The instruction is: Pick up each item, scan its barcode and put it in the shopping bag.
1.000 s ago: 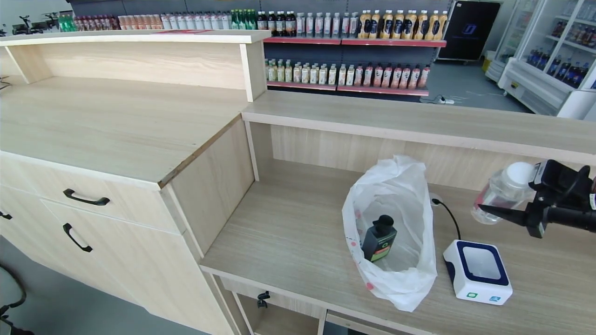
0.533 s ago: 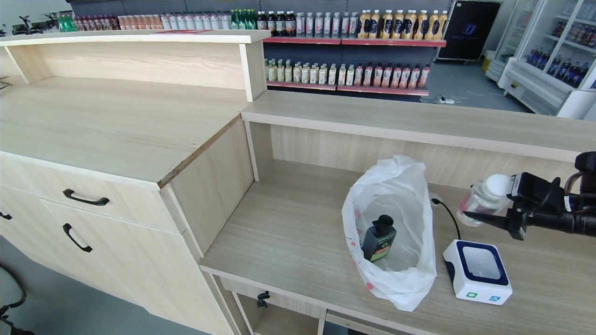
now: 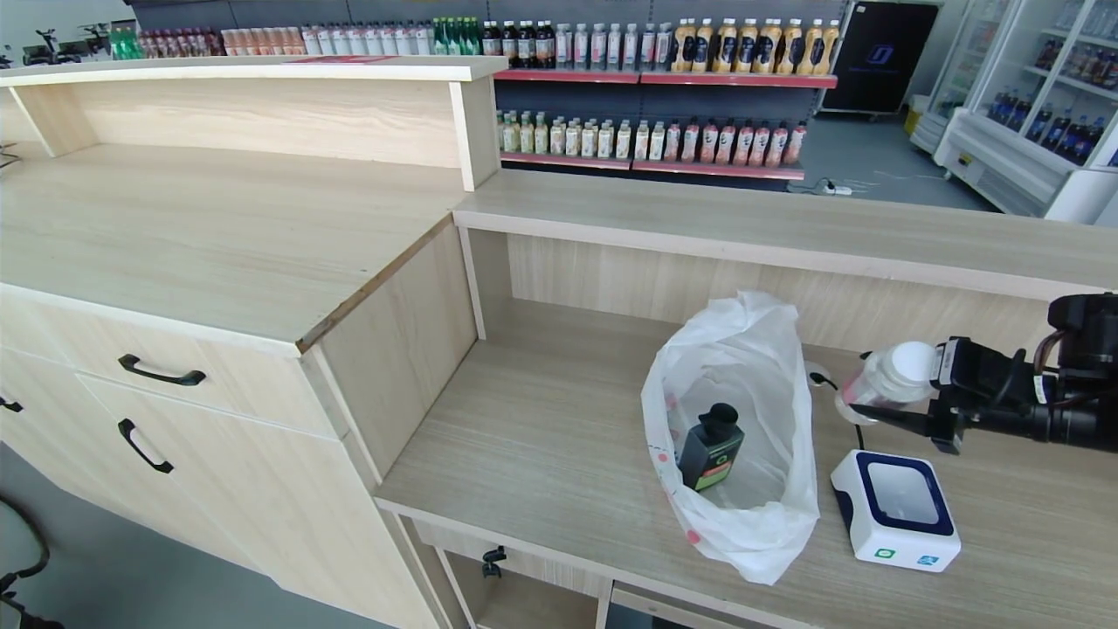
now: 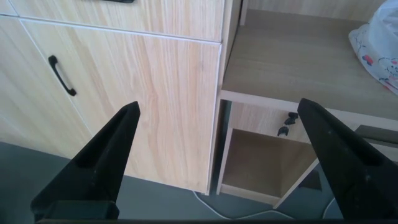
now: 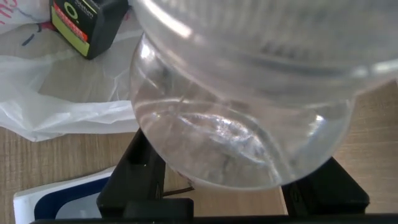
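My right gripper (image 3: 882, 397) is shut on a clear plastic jar (image 3: 878, 383) with a white lid, held tilted in the air just right of the white shopping bag (image 3: 742, 515) and above the back of the white-and-blue barcode scanner (image 3: 897, 511). The right wrist view looks along the jar (image 5: 242, 106), with the bag (image 5: 62, 106) and scanner (image 5: 56, 199) below it. A black bottle (image 3: 710, 448) with a green and red label lies inside the bag, also seen as the black bottle (image 5: 87, 22). My left gripper (image 4: 217, 162) is open, low beside the cabinet front (image 4: 155, 93).
The scanner's black cable (image 3: 840, 402) runs to the back wall of the lower counter (image 3: 541, 437). A raised counter (image 3: 218, 227) with drawers stands to the left. An open shelf bay (image 4: 267, 162) lies under the counter. Shelves of drinks (image 3: 646, 131) fill the background.
My right arm has carried the jar leftward and lower, from the right edge toward the shopping bag. The bag, the bottle inside it and the scanner stay put.
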You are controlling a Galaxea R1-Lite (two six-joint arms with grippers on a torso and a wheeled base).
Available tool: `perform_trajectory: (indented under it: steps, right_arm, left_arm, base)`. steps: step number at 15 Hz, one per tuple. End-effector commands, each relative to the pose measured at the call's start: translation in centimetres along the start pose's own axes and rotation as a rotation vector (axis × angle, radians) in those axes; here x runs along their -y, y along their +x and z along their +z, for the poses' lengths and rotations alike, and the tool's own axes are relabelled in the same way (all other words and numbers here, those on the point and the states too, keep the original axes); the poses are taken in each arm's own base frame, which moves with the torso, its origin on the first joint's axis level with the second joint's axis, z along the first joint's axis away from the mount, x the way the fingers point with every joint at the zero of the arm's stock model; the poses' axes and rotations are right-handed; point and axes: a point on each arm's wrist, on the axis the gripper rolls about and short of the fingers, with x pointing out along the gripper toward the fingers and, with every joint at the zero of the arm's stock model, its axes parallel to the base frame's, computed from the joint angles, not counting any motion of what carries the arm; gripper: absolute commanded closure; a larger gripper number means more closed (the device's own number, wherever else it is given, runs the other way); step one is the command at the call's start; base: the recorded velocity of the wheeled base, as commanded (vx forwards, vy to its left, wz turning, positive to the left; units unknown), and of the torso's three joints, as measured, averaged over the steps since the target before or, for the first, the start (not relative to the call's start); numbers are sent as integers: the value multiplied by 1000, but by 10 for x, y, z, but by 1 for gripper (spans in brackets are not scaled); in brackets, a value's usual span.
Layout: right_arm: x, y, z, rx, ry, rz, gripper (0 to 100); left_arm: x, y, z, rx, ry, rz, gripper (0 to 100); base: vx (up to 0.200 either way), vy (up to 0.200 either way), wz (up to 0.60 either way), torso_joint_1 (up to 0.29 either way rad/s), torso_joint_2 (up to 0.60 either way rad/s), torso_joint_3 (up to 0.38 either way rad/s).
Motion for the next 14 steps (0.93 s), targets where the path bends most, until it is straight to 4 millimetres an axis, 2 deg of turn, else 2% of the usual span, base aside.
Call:
perform_trajectory:
  steps: [1,7,14]
  right_arm:
    - [-6,6,-8,3,20,21,100]
    - [-13,10,-17,19,32,47,100]
    - [-12,12,-19,27,19,43,100]
  left_arm:
    - [0,0,0,-1,0,0,0]
    - [0,0,0,-1,0,0,0]
    - [0,0,0,-1,0,0,0]
  base:
    - [0,0,0,0,0,0]
    - [0,0,0,0,0,0]
    - [0,0,0,0,0,0]
